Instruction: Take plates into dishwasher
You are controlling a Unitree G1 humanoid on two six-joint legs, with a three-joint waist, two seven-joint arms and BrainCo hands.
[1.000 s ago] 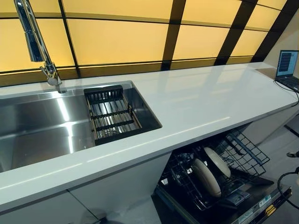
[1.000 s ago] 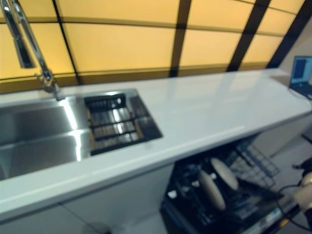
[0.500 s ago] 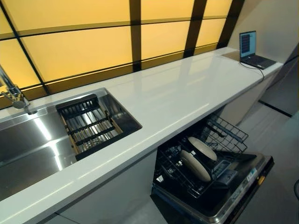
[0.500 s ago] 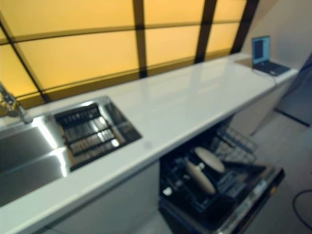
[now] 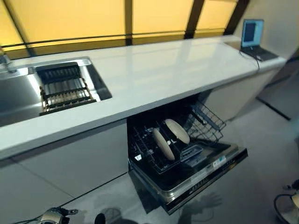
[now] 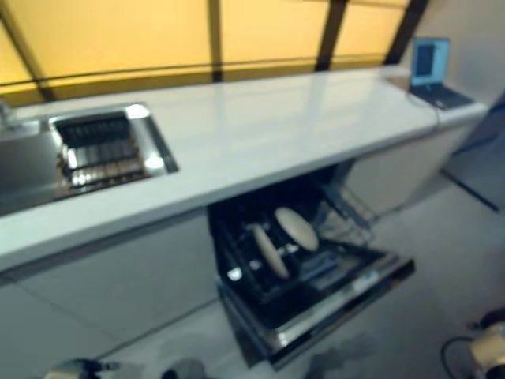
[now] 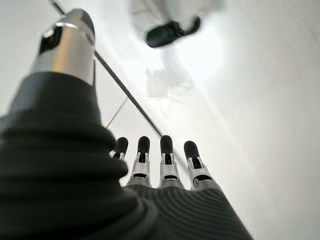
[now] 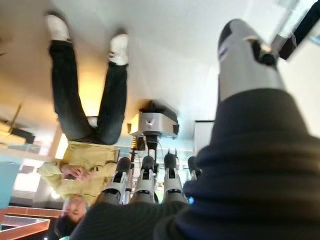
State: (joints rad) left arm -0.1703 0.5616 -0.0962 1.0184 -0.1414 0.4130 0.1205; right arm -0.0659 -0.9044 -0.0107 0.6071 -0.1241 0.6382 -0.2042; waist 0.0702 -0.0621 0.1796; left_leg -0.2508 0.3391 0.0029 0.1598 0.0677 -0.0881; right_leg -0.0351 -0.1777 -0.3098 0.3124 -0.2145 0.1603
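Two plates [image 5: 170, 137] stand on edge in the open dishwasher [image 5: 196, 179] rack at 5 o'clock, likely stiff, slick and breakable, best pinched at the rim; left hand [image 7: 165, 170] hangs relaxed, right hand [image 8: 145, 182] is held out level, both empty.

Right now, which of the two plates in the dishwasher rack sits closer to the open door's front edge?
The front plate, standing nearly edge-on in the lower rack. The rear plate stands behind it, toward the counter, showing more of its face.
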